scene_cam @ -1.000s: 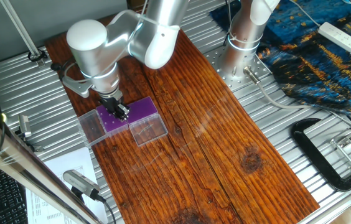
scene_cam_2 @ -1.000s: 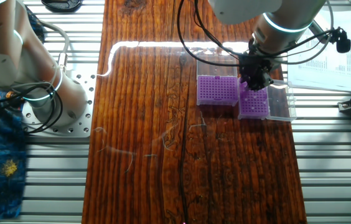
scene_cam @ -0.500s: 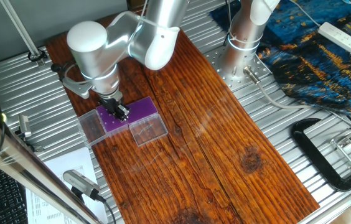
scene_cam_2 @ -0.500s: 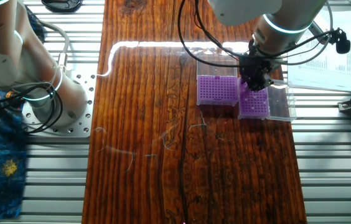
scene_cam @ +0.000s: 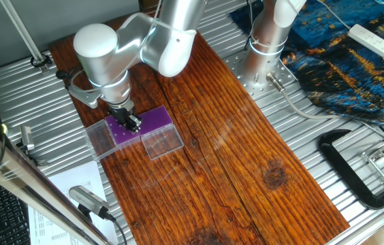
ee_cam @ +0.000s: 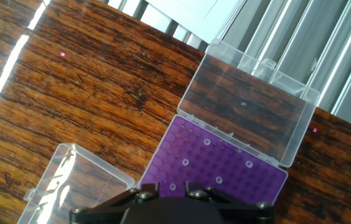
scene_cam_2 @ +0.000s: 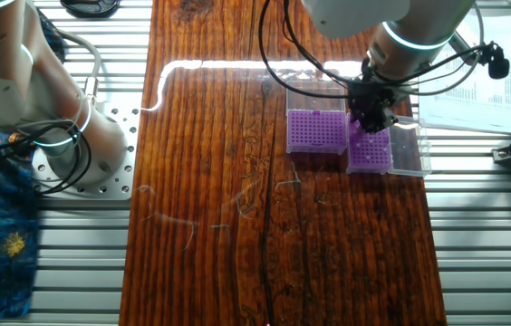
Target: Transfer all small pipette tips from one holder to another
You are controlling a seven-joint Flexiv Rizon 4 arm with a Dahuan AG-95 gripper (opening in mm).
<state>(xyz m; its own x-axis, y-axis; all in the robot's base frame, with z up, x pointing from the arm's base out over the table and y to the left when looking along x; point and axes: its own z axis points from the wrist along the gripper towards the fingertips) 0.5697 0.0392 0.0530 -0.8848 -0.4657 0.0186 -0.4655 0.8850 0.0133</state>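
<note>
The arm bends steeply down, its gripper (scene_cam_2: 371, 118) poised over the rack (scene_cam_2: 370, 147) beside its twin (scene_cam_2: 316, 132), pale tips (ee_cam: 206, 142) dotting the purple top; whether the fingers are parted I cannot tell.

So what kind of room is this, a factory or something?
More likely a robotics lab bench. A robot arm works over purple pipette tip boxes on a wooden board, with a clamp and a power strip lying nearby.
</note>
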